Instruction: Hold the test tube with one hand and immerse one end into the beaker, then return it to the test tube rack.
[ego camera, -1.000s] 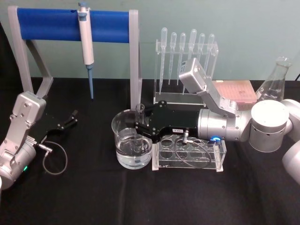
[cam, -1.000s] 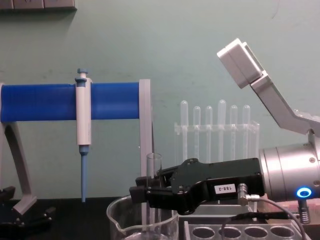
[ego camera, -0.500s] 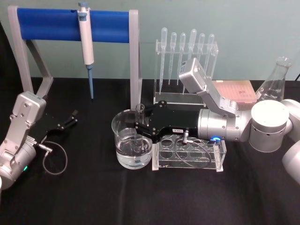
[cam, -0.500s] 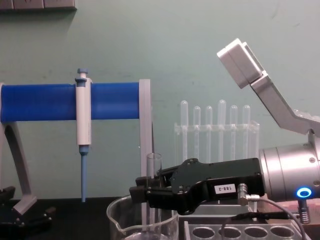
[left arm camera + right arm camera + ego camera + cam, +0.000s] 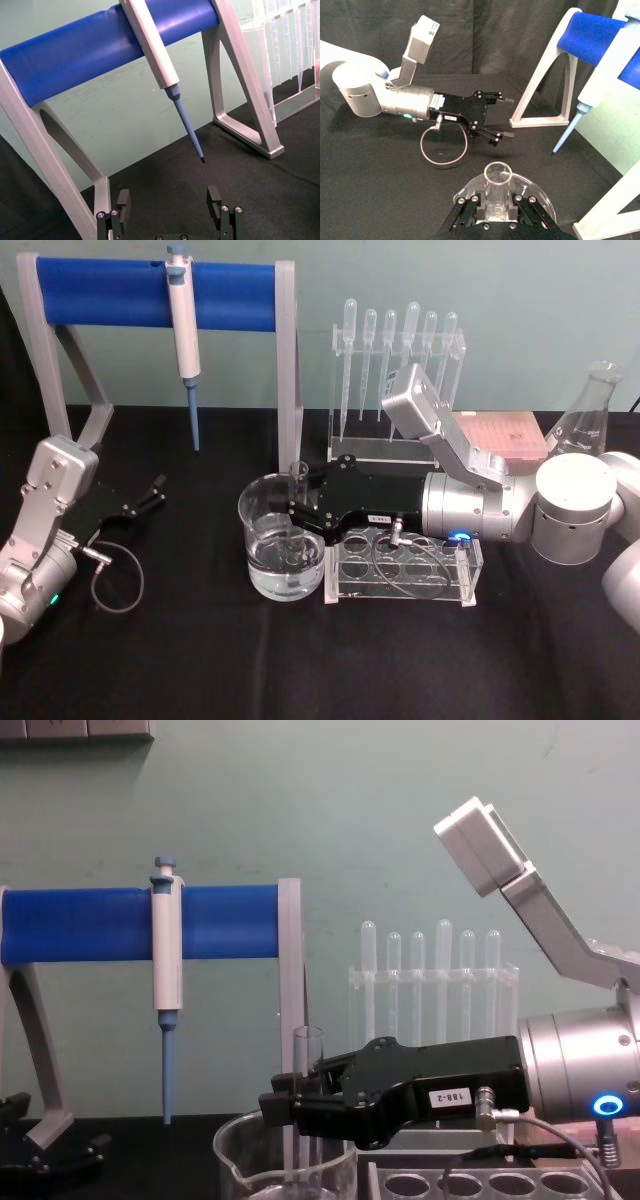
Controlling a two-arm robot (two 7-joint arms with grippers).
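While our right hand [image 5: 296,517] pinches the clear glass test tube [image 5: 308,1050] upright, its lower end sits in the wide glass beaker [image 5: 268,565] near the black counter [image 5: 200,660]'s middle; our left hand [image 5: 154,492] lies spread by its left edge.

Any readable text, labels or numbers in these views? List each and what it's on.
"188-2": white label on the side of the right gripper holding the test tube, chest view.
Too small to read: the small labels on the left gripper, right wrist view.
No other text is legible.
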